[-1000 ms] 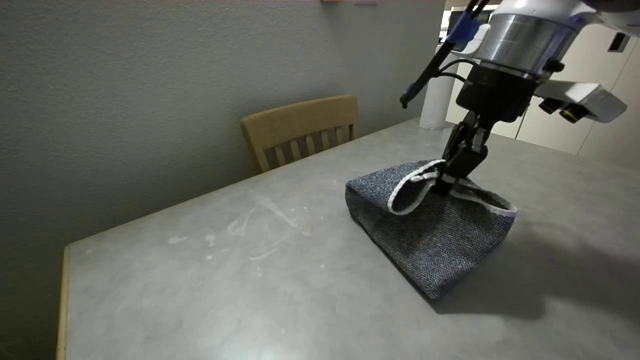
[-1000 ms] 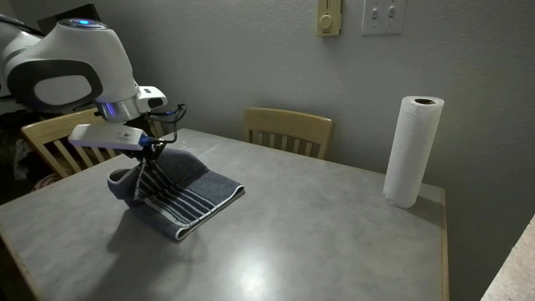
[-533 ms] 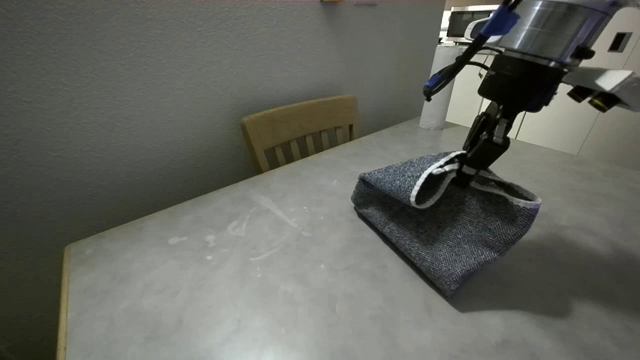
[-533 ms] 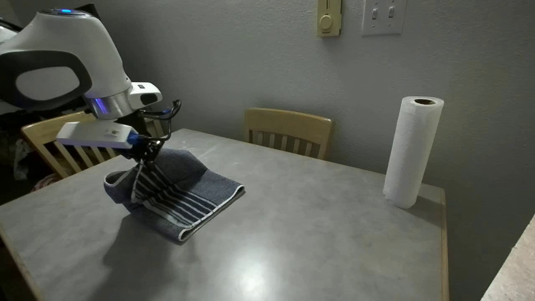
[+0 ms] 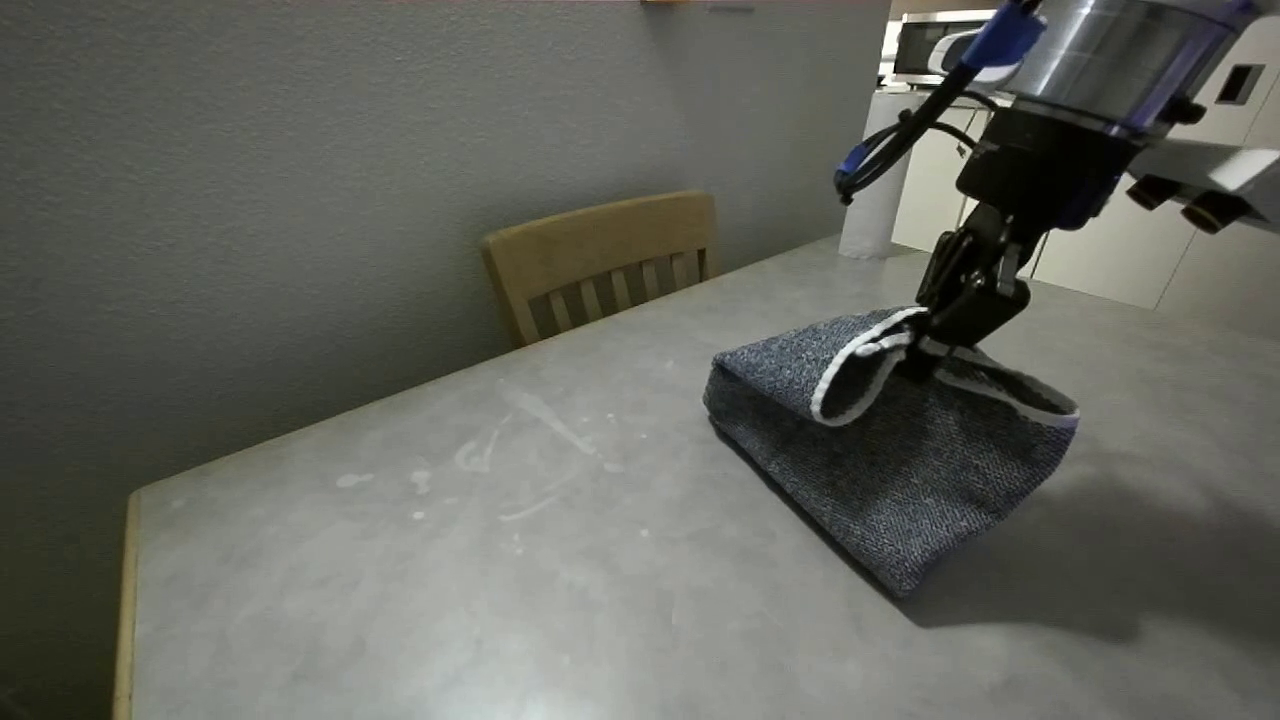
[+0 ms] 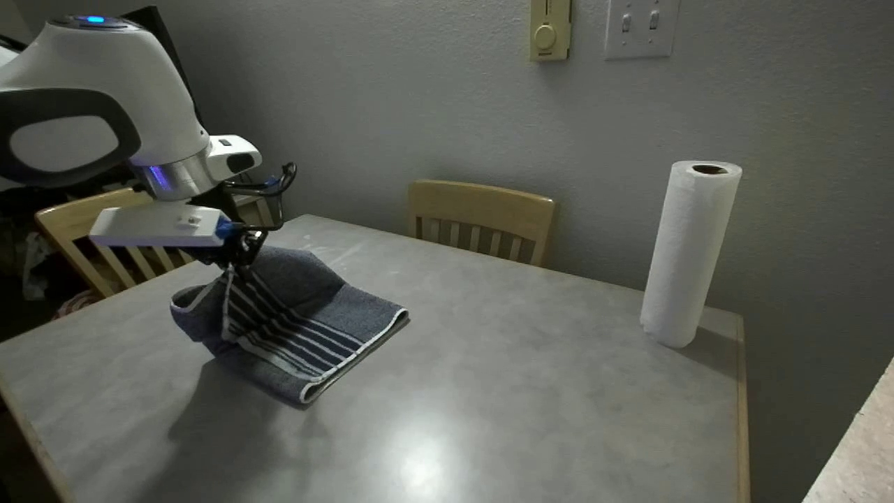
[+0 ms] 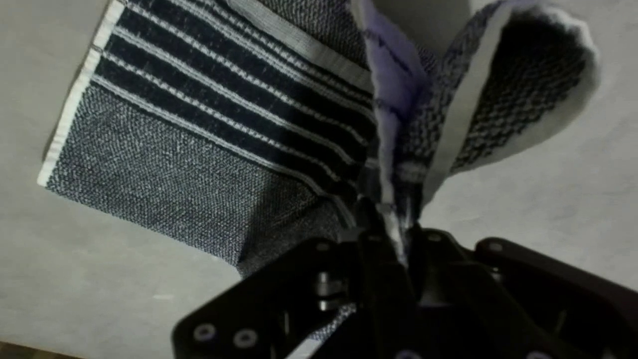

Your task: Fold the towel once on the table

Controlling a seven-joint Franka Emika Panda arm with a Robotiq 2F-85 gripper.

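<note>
- In an exterior view, pinched the towel (image 5: 880, 480) by its white-edged end in the gripper (image 5: 922, 358), with jaws brought together and only cloth between.
- Saw that end curled into a loop on either side of the gripper, raised off the table (image 5: 400, 600), with the rest sloping down toward it.
- In an exterior view, found the towel on the left of the table, with dark and white stripes (image 6: 300, 342) running from the gripped end to a flat end.
- Could make out the grip there, beneath the camera (image 6: 157, 227).
- Noted a roll (image 6: 691, 255) standing at the right end, well apart from the towel, and a chair (image 6: 482, 199) behind the table.
- In the wrist view, found the fingers (image 7: 438, 249) tight on a thin fold of towel, with stripes and plain grey spread to the left and a loop at the upper right.
</note>
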